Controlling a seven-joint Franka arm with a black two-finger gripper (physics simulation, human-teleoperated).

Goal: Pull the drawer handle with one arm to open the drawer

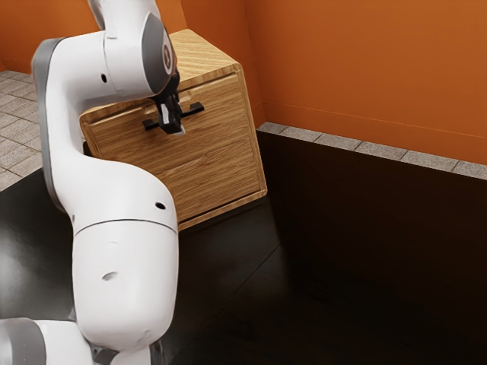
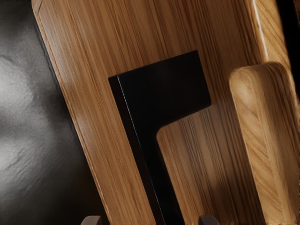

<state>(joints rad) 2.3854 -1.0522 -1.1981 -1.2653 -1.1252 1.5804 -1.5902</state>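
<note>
A wooden cabinet (image 1: 221,171) stands on the black table at the back, toward the exterior view's left. Its upper drawer front (image 1: 221,95) carries a black bar handle (image 1: 195,109) on two posts. My gripper (image 1: 173,122) is at that handle, near its middle, with my white arm hiding the cabinet's left part. In the wrist view the handle (image 2: 154,103) runs between my two fingertips (image 2: 91,219), with a gap on each side of the bar, so the gripper is open around it. The drawer front (image 2: 93,70) sits within the cabinet's frame (image 2: 267,122).
The black tabletop (image 1: 350,251) stretches wide toward the exterior view's right and front. An orange wall (image 1: 365,61) with a grey tiled ledge (image 1: 380,148) runs behind it. Grey floor tiles (image 1: 15,114) lie at the exterior view's far left.
</note>
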